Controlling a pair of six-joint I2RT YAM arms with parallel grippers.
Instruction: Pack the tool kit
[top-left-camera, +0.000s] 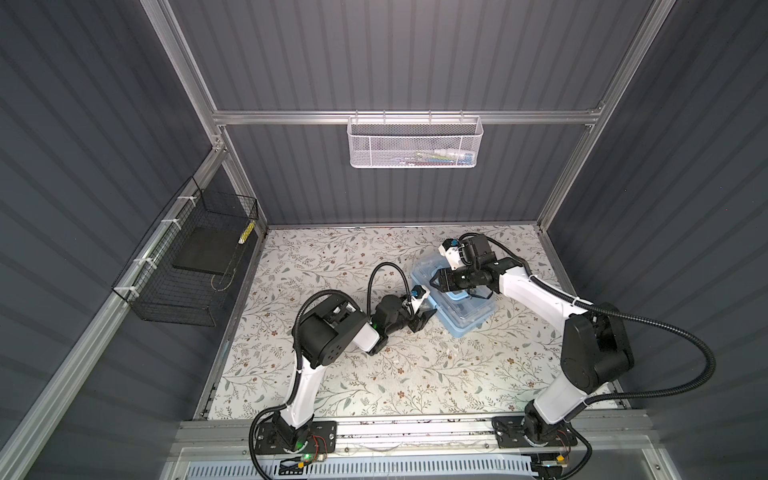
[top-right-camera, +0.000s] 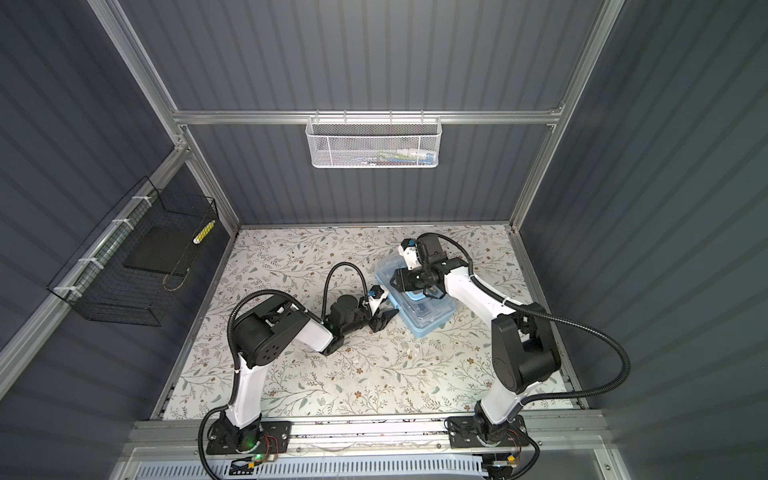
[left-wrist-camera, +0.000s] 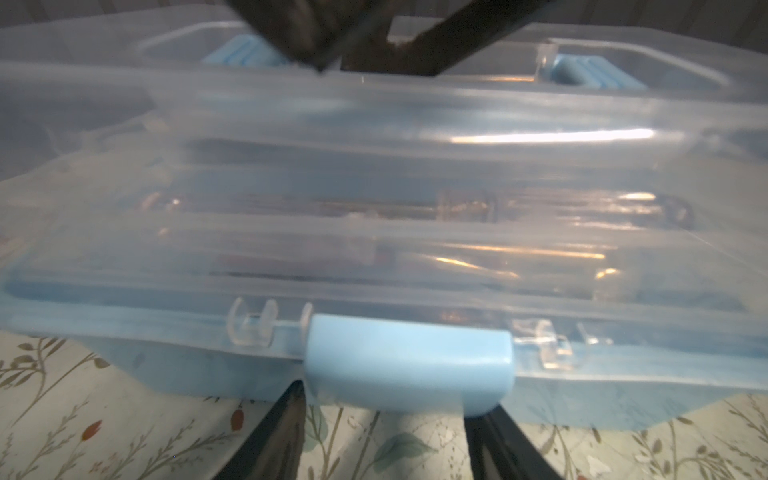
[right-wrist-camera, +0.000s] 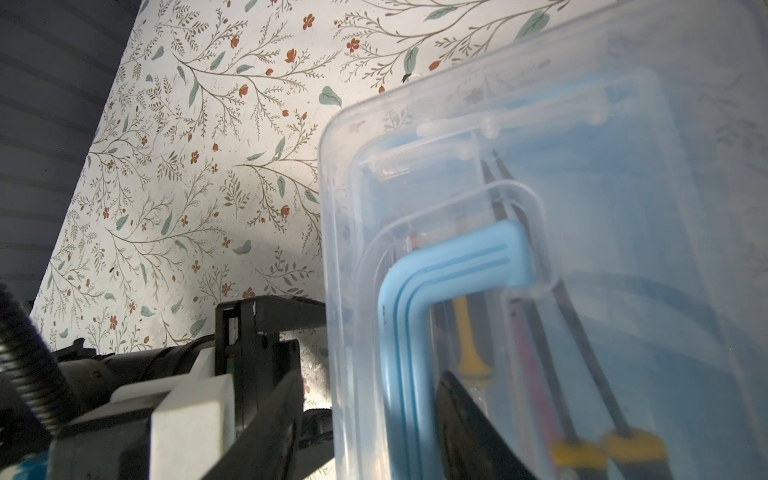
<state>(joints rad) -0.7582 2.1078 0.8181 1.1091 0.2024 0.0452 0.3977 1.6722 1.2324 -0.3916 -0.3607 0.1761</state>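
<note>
The tool kit (top-left-camera: 465, 309) (top-right-camera: 428, 311), a light blue box with its clear lid down, lies on the floral table. Through the lid I see screwdrivers with yellow collars (right-wrist-camera: 623, 449). My left gripper (top-left-camera: 426, 318) (left-wrist-camera: 395, 415) is at the box's near-left side. Its jaws are apart, one fingertip at each side of the blue latch (left-wrist-camera: 409, 365). My right gripper (top-left-camera: 434, 282) (right-wrist-camera: 370, 386) reaches over the lid, open. One finger hangs off the lid's edge with a gap. The other lies over the lid beyond the blue handle (right-wrist-camera: 415, 311).
A white mesh basket (top-left-camera: 413, 141) with small items hangs on the back rail. A black wire basket (top-left-camera: 187, 266) is fixed to the left wall. The floral table (top-left-camera: 332, 374) reaches the front rail, where both arm bases stand.
</note>
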